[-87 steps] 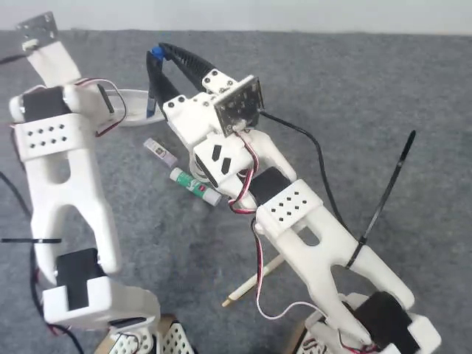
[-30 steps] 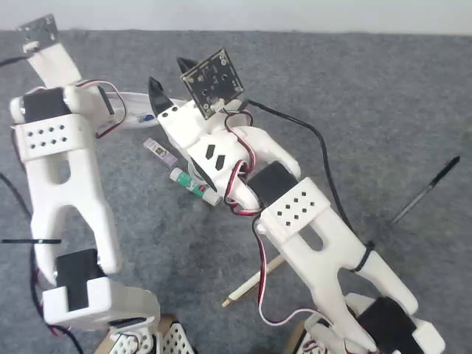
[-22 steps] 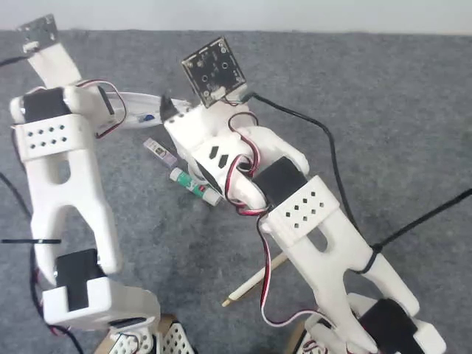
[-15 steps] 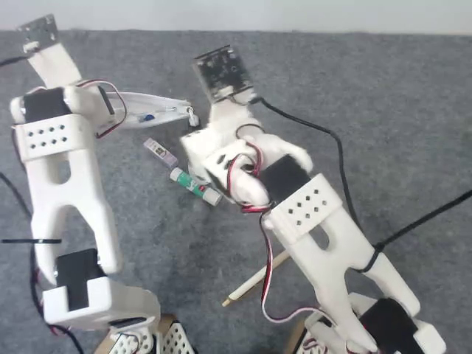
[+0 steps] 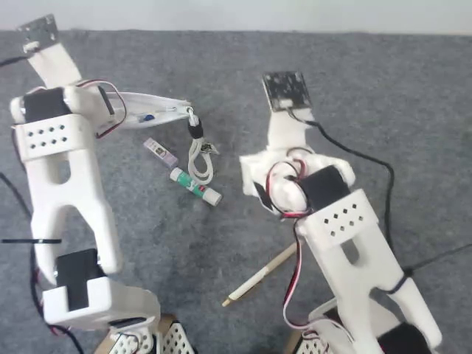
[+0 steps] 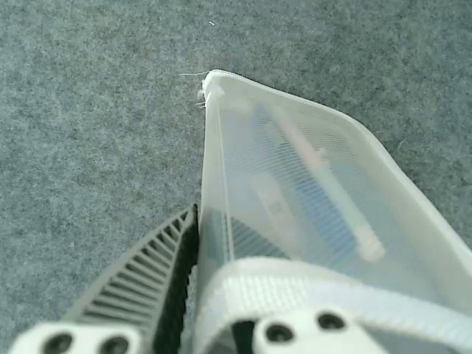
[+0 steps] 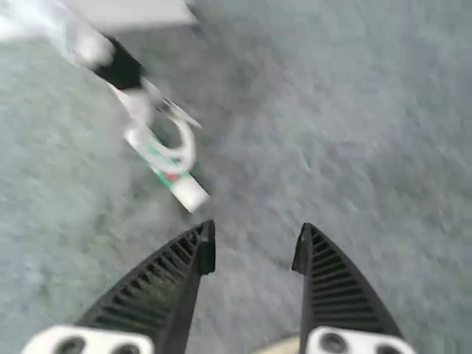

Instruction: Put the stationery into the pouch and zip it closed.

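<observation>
The clear pouch (image 5: 156, 110) lies at the table's back left, and a white strap with a loop (image 5: 198, 153) hangs from its near end. My left gripper (image 6: 203, 247) is shut on the pouch's (image 6: 310, 184) edge, and a blue pen (image 6: 324, 199) shows through its side. A green and white glue stick (image 5: 195, 186) and a small lilac eraser (image 5: 161, 152) lie just in front of the pouch. A wooden pencil (image 5: 258, 279) lies nearer the front. My right gripper (image 7: 256, 236) hovers open over the carpet with nothing in it, a short way from the glue stick (image 7: 173, 181).
Grey carpet covers the table. The left arm's white body (image 5: 63, 184) stands along the left side and the right arm (image 5: 332, 221) fills the front right. A black cable (image 5: 383, 184) trails from the right arm.
The right arm has swung back from the pouch toward the right and front. The blue pen it carried earlier is now in the pouch. The strap loop now shows.
</observation>
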`<state>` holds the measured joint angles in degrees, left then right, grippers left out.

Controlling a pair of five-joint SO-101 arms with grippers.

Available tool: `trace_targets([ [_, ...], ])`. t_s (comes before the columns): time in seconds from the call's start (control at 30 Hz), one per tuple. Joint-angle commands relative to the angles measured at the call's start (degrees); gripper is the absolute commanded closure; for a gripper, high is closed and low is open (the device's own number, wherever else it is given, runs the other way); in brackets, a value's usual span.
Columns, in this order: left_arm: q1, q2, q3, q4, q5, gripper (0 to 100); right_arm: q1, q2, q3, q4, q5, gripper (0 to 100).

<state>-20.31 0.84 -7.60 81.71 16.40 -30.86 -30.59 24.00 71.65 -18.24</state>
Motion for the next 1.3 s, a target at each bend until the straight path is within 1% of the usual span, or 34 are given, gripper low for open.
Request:
trace_targets([
  [0.0, 0.3, -0.4, -0.3, -1.7, 0.6, 99, 3.1, -3.8, 5.1, 0.5, -0.8, 82.9],
  [0.17, 0.3, -0.4, -0.3, -1.8, 0.6, 99, 4.5, -2.8, 14.3, -0.2, -0.7, 82.8],
  [0.43, 0.3, -0.4, -0.3, -1.8, 0.6, 99, 4.5, 2.2, 23.9, -10.0, -0.8, 82.8],
  [0.53, 0.3, -0.4, -0.3, -1.8, 0.6, 99, 4.6, 5.8, 24.4, -11.5, -1.1, 82.8],
  [0.67, 0.3, -0.4, -0.3, -1.8, 0.6, 99, 4.6, 12.7, 24.3, -13.3, -6.2, 82.8],
  [0.73, 0.3, -0.4, -0.3, -1.8, 0.6, 99, 4.6, 16.0, 24.3, -15.1, -7.3, 82.8],
  [0.87, 0.3, -0.4, -0.3, -1.8, 0.6, 99, 4.8, 20.9, 24.3, -18.0, -7.5, 82.8],
  [1.03, 0.3, -0.4, -0.3, -1.8, 0.6, 99, 8.7, 24.4, 24.3, -20.8, -7.3, 83.0],
  [1.17, 0.3, -0.4, -0.3, -1.8, 0.6, 99, 11.4, 24.7, 24.2, -19.9, -7.2, 83.1],
  [1.27, 0.3, -0.4, -0.3, -1.8, 0.6, 99, 11.4, 23.3, 23.6, -18.0, -7.2, 83.1],
])
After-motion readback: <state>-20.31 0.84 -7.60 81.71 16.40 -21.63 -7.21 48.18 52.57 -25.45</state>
